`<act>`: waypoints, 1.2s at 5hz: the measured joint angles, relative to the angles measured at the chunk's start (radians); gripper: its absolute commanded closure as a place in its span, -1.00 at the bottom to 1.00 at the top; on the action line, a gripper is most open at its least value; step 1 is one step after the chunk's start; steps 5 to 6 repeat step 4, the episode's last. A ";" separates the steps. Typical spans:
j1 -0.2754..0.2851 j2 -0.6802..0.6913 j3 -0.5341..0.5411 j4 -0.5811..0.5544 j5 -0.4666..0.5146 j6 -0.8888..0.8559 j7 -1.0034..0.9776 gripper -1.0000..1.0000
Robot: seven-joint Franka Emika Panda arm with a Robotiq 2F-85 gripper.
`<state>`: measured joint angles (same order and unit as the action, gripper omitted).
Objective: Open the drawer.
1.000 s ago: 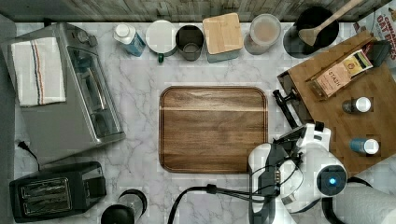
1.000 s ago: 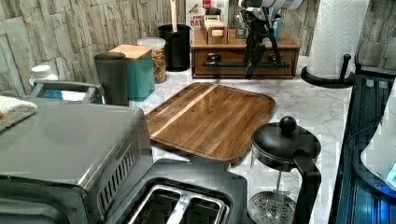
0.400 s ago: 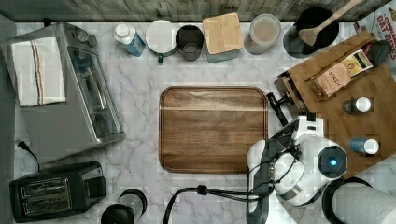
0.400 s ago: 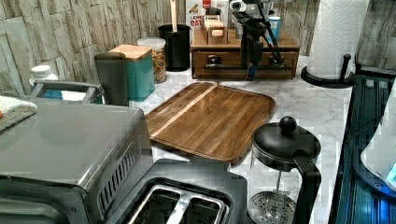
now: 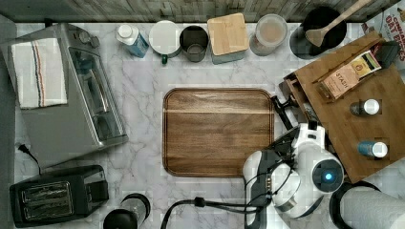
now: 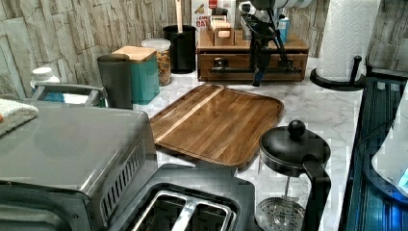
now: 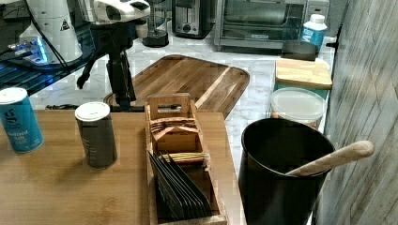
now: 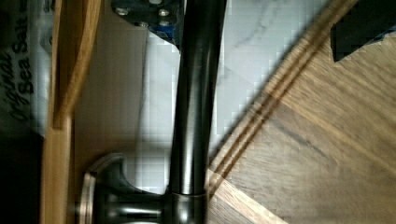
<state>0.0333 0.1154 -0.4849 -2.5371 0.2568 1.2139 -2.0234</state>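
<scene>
Pincer is down at the handle and spread. The wrist view shows the black bar running between the fingers: it sits just beside one pad, with the other finger well apart on its far side. Nothing is pinched yet.

Progress, my read: the approach is done and the pull has begun. The drawer stands out from its cabinet in the top view, so treat it as partly open. Left to do: keep pulling straight out over the table toward the wooden tray. The tray's rim lies close in front of the handle and may limit travel.

Location: the cabinet sits at the table's corner by the stone wall, along the top view's right edge. It's turned at an angle to the table edge. The paper towel roll stands next to it.

Readable text:
- Wrist view: package print inside the open drawer reads "Original" and "Sea Salt".
- Cabinet top: the tea box says "STASH".
- Blue can: white print too small to read with confidence. The grey can shows no legible label.
- Back corner: a box shows "OAT". I can't make out the rest.
</scene>
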 measured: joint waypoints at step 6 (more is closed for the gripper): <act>0.073 -0.294 0.113 -0.303 0.005 -0.005 0.349 -1.00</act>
